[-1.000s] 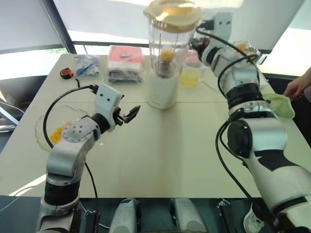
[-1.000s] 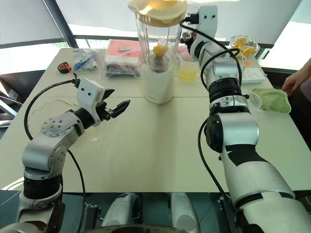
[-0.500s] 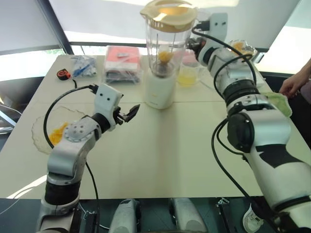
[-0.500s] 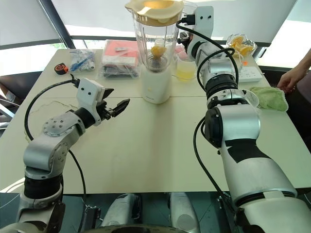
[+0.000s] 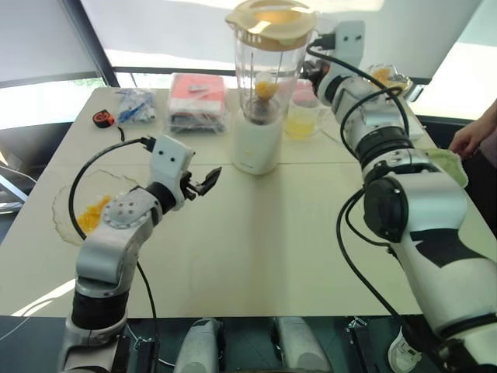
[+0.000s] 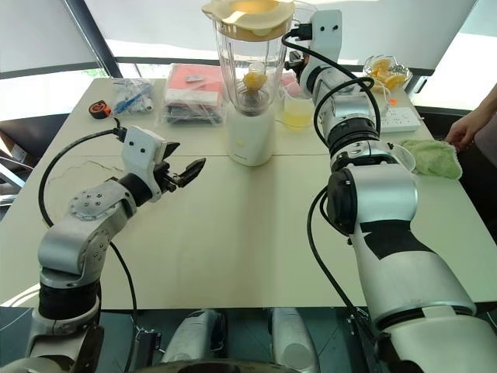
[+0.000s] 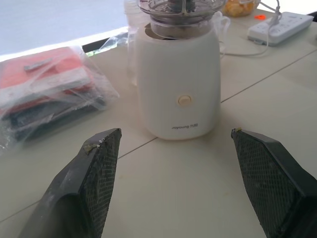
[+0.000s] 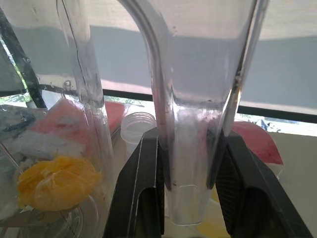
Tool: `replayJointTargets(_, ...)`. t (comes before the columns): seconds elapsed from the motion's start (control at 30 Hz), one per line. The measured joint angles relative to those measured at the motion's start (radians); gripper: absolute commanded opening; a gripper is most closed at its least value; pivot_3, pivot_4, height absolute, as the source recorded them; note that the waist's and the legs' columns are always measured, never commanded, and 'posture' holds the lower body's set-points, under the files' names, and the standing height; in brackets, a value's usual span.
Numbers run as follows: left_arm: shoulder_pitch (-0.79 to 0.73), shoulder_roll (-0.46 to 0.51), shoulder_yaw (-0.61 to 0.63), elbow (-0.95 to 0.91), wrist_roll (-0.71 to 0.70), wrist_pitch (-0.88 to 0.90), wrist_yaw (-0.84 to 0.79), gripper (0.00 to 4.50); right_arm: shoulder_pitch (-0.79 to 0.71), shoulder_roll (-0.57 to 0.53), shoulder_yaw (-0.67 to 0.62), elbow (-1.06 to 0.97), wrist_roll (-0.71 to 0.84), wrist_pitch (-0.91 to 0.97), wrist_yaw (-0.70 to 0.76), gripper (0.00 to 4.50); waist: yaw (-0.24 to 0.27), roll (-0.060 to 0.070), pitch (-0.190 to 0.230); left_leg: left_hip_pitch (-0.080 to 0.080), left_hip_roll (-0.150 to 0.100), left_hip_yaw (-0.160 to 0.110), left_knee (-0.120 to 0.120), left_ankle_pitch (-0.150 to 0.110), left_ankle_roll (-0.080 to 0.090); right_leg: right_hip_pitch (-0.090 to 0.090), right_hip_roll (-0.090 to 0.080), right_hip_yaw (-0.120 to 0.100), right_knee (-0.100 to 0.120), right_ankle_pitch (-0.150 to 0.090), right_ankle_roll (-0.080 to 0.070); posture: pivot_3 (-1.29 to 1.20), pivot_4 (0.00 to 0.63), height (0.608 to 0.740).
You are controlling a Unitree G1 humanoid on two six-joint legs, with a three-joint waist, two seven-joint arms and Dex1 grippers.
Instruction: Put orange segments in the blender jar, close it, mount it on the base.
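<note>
Base (image 7: 179, 94) lettering "joyoung", rest unreadable

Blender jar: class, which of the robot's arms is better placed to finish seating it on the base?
Right: its hand grips the jar's handle; the open left hand hangs short of the base.

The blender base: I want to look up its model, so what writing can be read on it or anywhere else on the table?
"joyoung", followed by a few characters too small to read: grey print low on the front of the white blender base, under its round button.
The packets in the plastic bag show no readable print.
</note>
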Motion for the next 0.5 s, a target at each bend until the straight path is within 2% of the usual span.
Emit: replayJointTargets(0.5,0.020,-0.007,-0.010,0.000,-0.002,-0.001,0.022,3.69,-0.009,0.016,-0.019,0.022,-0.029,-0.044,-0.003,0.81,0.000,0.000,0.000,0.000,0.000,0.000,0.000,0.000,0.000,0.000,0.000,0.000,-0.001,0.000,0.000,0.00,0.150,0.740)
